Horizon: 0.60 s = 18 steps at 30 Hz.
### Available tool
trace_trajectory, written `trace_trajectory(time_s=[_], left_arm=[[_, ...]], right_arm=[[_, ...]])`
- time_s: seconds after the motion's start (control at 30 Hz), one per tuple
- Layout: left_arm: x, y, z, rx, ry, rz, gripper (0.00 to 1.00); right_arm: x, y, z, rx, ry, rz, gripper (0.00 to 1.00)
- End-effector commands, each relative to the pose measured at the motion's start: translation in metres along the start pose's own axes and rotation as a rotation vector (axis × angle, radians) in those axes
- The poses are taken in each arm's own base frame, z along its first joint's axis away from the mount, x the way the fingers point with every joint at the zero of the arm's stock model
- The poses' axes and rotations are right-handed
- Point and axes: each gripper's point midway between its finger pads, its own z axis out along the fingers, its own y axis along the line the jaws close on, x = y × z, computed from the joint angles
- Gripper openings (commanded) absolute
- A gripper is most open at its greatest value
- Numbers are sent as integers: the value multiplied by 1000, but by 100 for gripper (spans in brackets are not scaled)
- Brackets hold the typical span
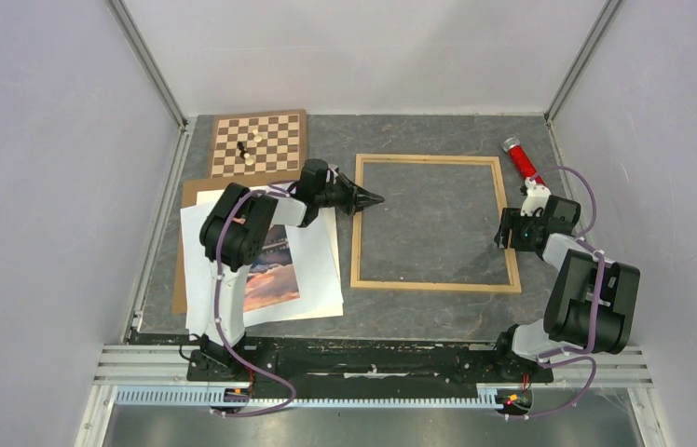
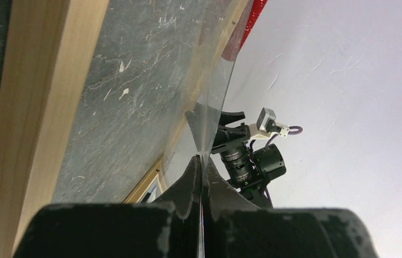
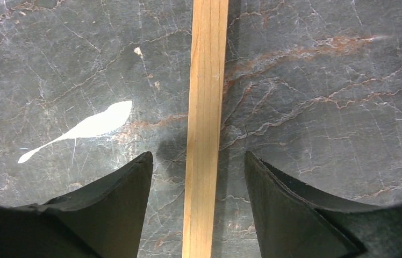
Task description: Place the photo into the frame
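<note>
Left jaws pinching a clear sheet, right jaws straddling the frame's rail.

Toward the near-left corner of the tabletop (image 1: 419, 317), the photo (image 1: 275, 279) is lying face up on white sheets (image 1: 317, 270) that are resting on a brown backing board (image 1: 180, 279), outside the frame and partly under my left arm (image 1: 233, 228). Farther in, the frame (image 1: 429, 285) is lying flat across the middle, reaching toward the right edge. My left jaws are pressing together on the edge of a thin clear sheet (image 2: 209, 97) that is slanting up at the frame's left rail. My right jaws are standing apart, one on each side of the right rail, gripping nothing. A chessboard (image 1: 258, 144) with a few pieces is sitting at the far-left corner, and a red-handled tool (image 1: 522, 158) is lying near the far-right corner.
</note>
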Motion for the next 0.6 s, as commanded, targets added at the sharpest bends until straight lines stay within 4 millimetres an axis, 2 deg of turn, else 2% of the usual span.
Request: trace_trajectory(time_s=[0.0, 0.2, 0.57], left_arm=[[4, -26, 2, 55, 27, -33, 2], [5, -26, 1, 55, 31, -42, 2], [10, -39, 0, 85, 49, -72, 2]], right_arm=[[6, -3, -1, 20, 15, -9, 66], [6, -2, -1, 19, 15, -9, 66], [4, 0, -1, 6, 8, -10, 70]])
